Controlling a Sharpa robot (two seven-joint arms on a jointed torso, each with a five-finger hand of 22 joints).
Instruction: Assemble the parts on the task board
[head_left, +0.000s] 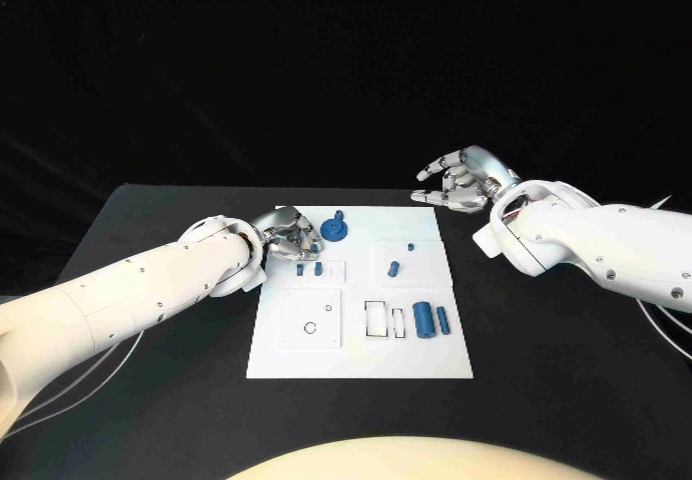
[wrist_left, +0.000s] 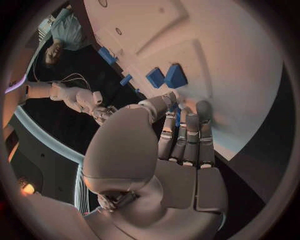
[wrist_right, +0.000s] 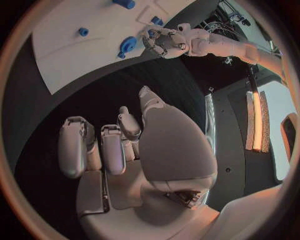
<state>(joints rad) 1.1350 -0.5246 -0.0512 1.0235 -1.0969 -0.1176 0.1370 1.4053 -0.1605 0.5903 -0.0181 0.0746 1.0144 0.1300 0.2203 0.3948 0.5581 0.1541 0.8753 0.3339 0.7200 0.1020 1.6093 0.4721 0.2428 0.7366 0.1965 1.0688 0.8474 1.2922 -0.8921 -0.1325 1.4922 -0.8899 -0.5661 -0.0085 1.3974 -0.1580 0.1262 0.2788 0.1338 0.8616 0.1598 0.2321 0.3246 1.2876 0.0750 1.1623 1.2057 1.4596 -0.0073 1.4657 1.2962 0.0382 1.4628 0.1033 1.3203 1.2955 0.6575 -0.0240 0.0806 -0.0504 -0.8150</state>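
Head view: the flat white task board lies mid-counter, its small blue plastic parts mostly loose, so assembly looks barely begun. The left hand curls over two near the board's left edge; whether it pinches one is unclear. The right hand hovers spread, empty, beyond the far corner.

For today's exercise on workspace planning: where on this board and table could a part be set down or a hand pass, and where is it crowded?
Free: the task board's near strip, below the recesses, and the black table on its right, below the right hand. Crowded: the board's far left corner, where the left hand hangs over two small blue parts beside the round blue part.
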